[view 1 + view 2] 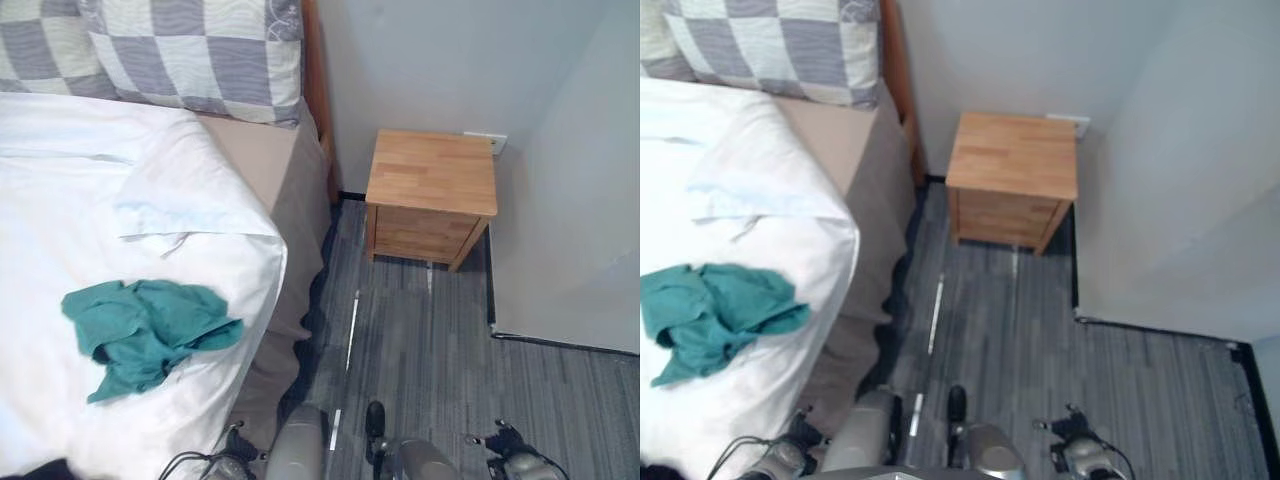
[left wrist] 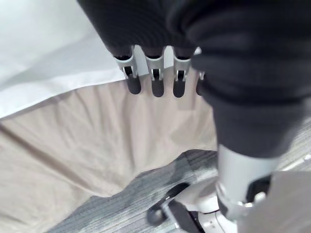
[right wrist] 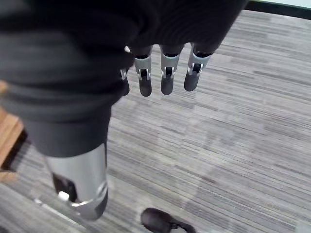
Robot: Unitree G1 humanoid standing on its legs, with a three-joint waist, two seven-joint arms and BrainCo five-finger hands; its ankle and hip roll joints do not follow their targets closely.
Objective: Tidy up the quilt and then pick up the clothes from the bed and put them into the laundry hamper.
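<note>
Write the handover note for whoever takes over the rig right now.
Left hand: open, holding nothing, hanging beside the beige bed skirt.
Right hand: open, holding nothing, above the grey floor.
White quilt covers the bed, one corner folded back near the checked pillow.
Crumpled green garment lies on the quilt near the bed's edge.
Wooden nightstand stands by the wall.
Left: straighten the quilt, pick up the garment, put it in the hamper.
</note>
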